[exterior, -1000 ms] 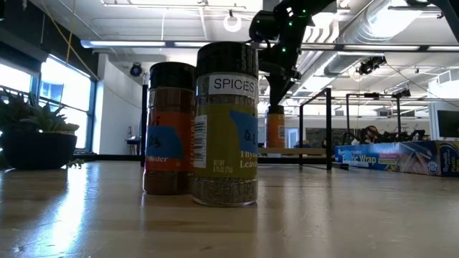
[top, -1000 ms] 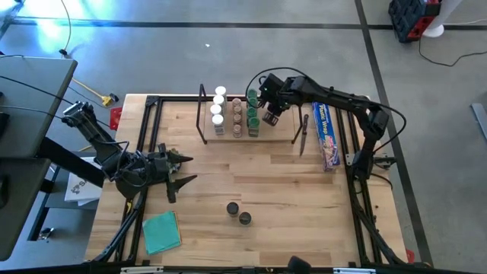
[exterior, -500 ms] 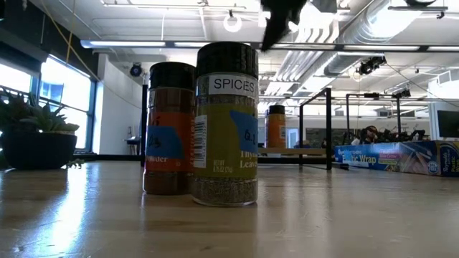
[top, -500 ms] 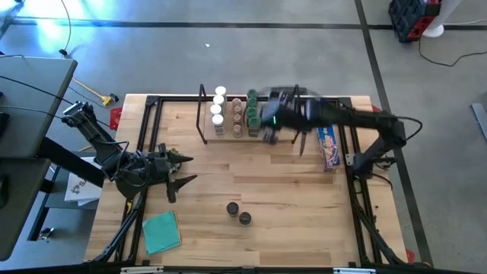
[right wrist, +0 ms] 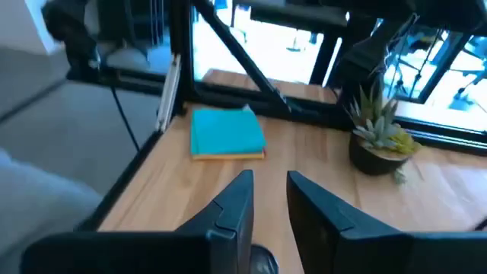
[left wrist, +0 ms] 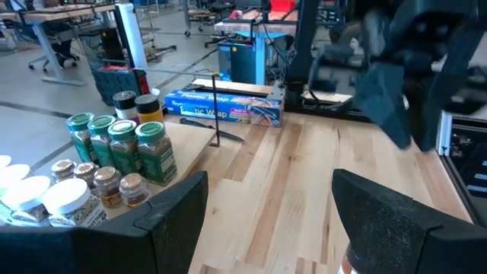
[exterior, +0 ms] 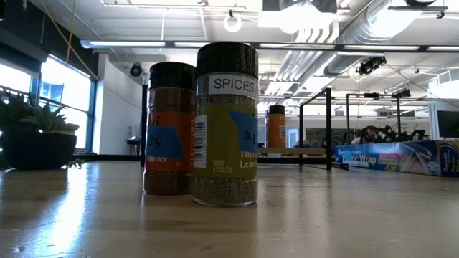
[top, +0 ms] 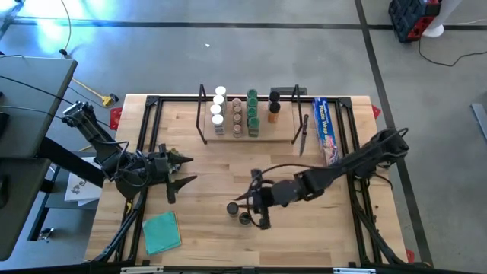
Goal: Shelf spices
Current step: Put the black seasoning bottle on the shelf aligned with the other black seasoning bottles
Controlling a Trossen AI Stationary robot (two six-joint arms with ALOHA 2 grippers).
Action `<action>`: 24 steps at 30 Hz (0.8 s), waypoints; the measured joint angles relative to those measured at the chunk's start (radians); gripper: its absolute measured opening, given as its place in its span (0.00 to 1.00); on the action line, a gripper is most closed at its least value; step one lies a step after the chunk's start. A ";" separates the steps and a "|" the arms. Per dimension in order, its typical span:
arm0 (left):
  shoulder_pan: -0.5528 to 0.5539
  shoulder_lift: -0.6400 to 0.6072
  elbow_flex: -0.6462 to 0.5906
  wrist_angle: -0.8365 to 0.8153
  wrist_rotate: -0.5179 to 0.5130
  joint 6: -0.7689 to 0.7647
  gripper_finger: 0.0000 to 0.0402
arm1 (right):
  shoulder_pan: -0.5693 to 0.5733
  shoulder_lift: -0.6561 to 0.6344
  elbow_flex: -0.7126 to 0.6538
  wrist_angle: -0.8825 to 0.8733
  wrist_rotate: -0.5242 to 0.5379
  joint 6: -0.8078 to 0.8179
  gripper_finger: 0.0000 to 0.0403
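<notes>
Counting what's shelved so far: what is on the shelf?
On the shelf: rows of white-, brown- and green-lidded spices, plus two dark-lidded jars. Lower jars aren't countable from above.

White, tan and green lids point(top: 236, 113) line the light-wood shelf point(top: 283, 131); two jars, apparently black-lidded point(top: 238, 212), stand near a blue box point(top: 326, 134)
</notes>
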 joint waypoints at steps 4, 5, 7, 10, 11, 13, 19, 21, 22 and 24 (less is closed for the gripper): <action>0.001 0.000 0.000 0.000 -0.003 0.000 0.69 | -0.010 0.050 -0.026 0.082 -0.003 0.010 0.24; 0.001 0.000 0.000 0.000 -0.004 0.000 0.69 | -0.014 0.063 -0.017 0.066 -0.011 0.011 0.27; 0.001 0.000 0.000 -0.001 -0.004 0.000 0.69 | -0.022 0.097 0.018 0.029 -0.025 0.015 0.35; 0.001 -0.002 0.000 -0.001 -0.004 0.001 0.69 | -0.032 0.151 0.114 -0.084 -0.049 0.032 0.49; 0.001 -0.002 0.000 -0.001 -0.004 0.001 0.69 | -0.035 0.173 0.155 -0.141 -0.063 0.032 0.53; 0.001 -0.002 0.000 -0.001 -0.004 0.001 0.69 | -0.039 0.223 0.241 -0.273 -0.077 0.046 0.63; 0.001 -0.002 0.000 -0.011 -0.004 0.001 0.69 | -0.045 0.382 0.487 -0.577 -0.060 0.112 0.79; 0.001 -0.002 0.000 -0.011 -0.004 0.001 0.69 | -0.045 0.425 0.557 -0.678 -0.030 0.132 0.80; 0.001 -0.002 0.000 -0.012 -0.004 0.001 0.69 | -0.045 0.448 0.585 -0.722 -0.022 0.140 0.80; 0.001 -0.002 0.000 -0.016 -0.003 0.001 0.69 | -0.045 0.487 0.631 -0.801 -0.019 0.153 0.80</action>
